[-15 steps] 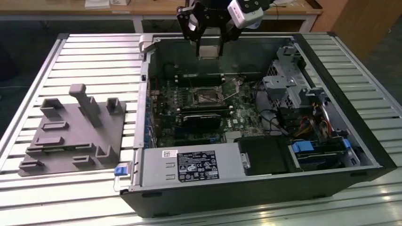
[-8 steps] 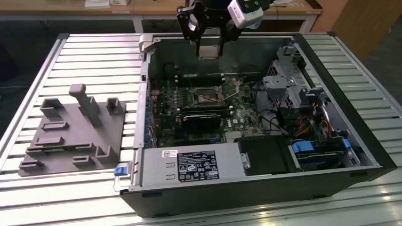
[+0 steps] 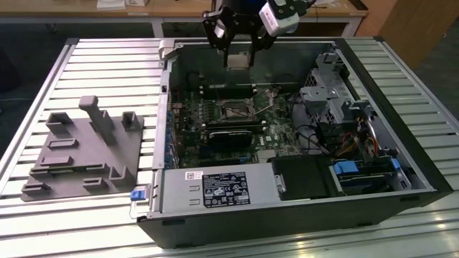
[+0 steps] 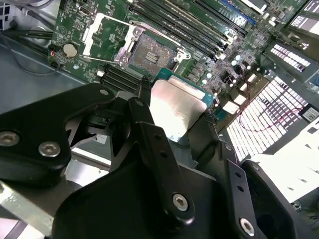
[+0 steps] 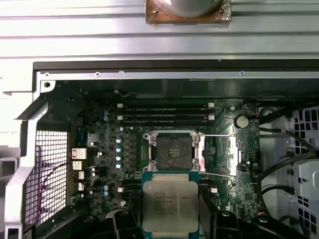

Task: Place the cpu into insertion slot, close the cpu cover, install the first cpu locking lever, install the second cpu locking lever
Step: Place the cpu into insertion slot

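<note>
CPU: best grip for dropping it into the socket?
Pinch two opposite edges of the cpu, coming from its metal-top side. It is a thin flat square, so only the edges give purchase, and the underside is left free toward the insertion slot. The gripper holds it that way now, with the cpu cover swung open.

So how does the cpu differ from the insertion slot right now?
The cpu has a pale metal top; the insertion slot has a dark centre. The cpu is held in the gripper, off the board; the insertion slot sits on the board, empty. Both are square.
</note>
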`<state>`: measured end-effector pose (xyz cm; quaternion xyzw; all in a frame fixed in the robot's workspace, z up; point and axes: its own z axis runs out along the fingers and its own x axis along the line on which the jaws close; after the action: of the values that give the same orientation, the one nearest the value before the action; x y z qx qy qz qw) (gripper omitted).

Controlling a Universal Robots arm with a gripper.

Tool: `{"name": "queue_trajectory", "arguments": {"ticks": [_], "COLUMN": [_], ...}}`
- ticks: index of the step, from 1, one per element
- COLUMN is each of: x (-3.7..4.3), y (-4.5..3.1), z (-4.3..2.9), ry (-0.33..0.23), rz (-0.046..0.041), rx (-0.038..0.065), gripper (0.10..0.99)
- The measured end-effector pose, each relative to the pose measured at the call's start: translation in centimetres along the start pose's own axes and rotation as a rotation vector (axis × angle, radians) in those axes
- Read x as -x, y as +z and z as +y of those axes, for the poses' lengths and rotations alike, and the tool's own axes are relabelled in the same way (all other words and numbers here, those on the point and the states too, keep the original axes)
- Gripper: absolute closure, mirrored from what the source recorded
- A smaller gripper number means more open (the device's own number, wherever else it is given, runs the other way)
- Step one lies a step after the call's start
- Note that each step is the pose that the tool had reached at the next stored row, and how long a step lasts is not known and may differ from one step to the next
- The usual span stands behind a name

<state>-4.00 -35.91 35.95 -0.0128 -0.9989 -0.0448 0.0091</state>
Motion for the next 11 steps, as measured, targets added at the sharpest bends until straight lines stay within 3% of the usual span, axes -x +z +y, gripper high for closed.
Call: {"name": "queue_trajectory", "arguments": {"ticks": [11], "x": [0.28], "y": [1.86], "z": [-0.15], "ry": [0.0], "rz": [0.0], "rx": [0.0], "gripper": [0.545]}}
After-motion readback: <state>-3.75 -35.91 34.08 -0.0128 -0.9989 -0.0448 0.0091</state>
